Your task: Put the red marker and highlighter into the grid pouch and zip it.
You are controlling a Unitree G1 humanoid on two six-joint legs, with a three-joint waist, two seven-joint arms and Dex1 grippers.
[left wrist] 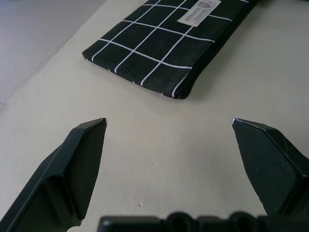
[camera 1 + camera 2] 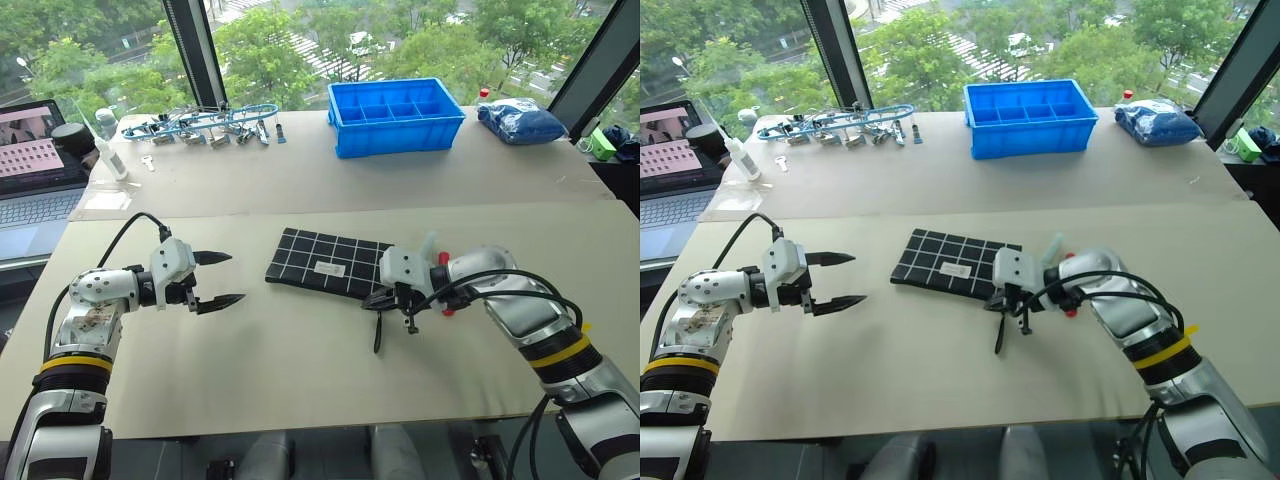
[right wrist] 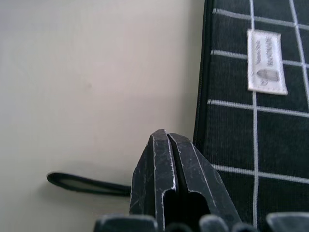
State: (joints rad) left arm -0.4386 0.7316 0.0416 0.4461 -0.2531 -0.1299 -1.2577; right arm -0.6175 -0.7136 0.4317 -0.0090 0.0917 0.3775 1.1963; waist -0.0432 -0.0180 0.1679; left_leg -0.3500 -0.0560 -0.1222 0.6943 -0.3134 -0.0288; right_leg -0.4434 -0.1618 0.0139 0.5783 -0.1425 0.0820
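The grid pouch (image 2: 320,258) lies flat in the middle of the table, label up. My right gripper (image 2: 372,298) is shut, its tips over the pouch's near right edge by the zipper. The black pull strap (image 2: 378,335) trails from under the fingers toward me; I cannot tell whether it is pinched. A pale highlighter cap (image 2: 430,243) and bits of the red marker (image 2: 443,258) peek out behind my right wrist, mostly hidden. My left gripper (image 2: 236,277) hovers open and empty just left of the pouch's left end (image 1: 159,43).
A blue compartment bin (image 2: 396,115) stands at the back centre, with a blue bag (image 2: 520,122) to its right. Metal tools (image 2: 205,125) and a white bottle (image 2: 110,160) lie at the back left, near a laptop (image 2: 35,170).
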